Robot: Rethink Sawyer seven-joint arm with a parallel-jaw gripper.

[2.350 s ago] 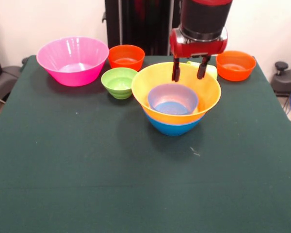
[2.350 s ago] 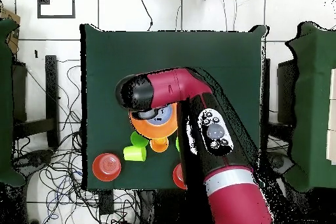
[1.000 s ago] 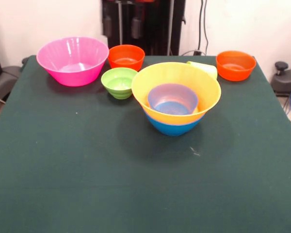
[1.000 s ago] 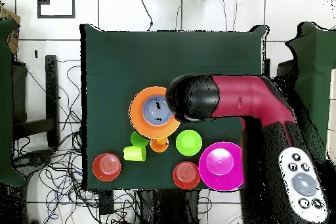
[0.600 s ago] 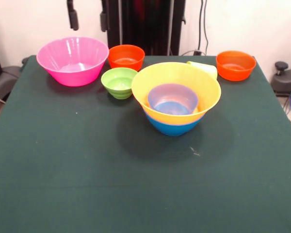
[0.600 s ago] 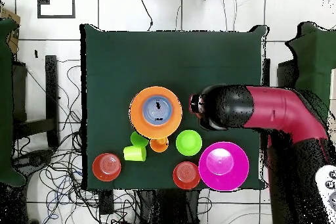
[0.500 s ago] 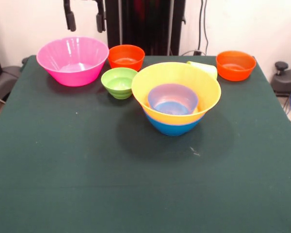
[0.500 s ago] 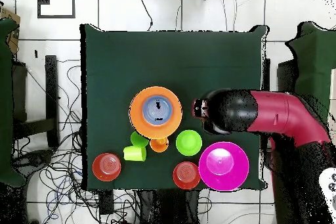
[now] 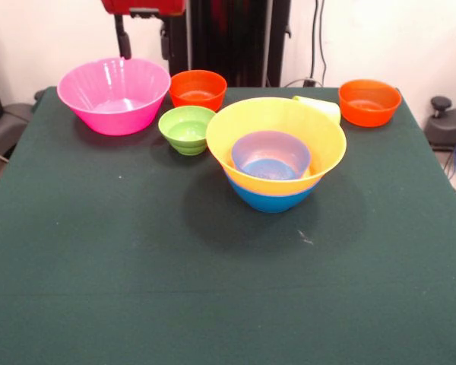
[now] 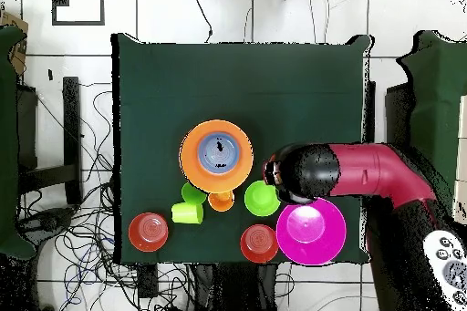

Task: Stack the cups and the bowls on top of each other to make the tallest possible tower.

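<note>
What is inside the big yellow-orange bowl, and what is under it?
Inside the yellow-orange bowl sits a small pale blue bowl, nothing in it. Under it is a blue bowl; only that bowl's lower wall shows, its inside is covered.

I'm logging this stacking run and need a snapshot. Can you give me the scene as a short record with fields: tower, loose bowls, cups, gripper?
tower: small blue bowl nested in the yellow-orange bowl, which sits in a blue bowl, mid-table
loose bowls: pink bowl, green bowl, two orange bowls, all upright on the table
cups: lime-yellow cup, green cup and orange cup close beside the tower
gripper: gripper open, empty, high above the table, near the pink and green bowls
</note>
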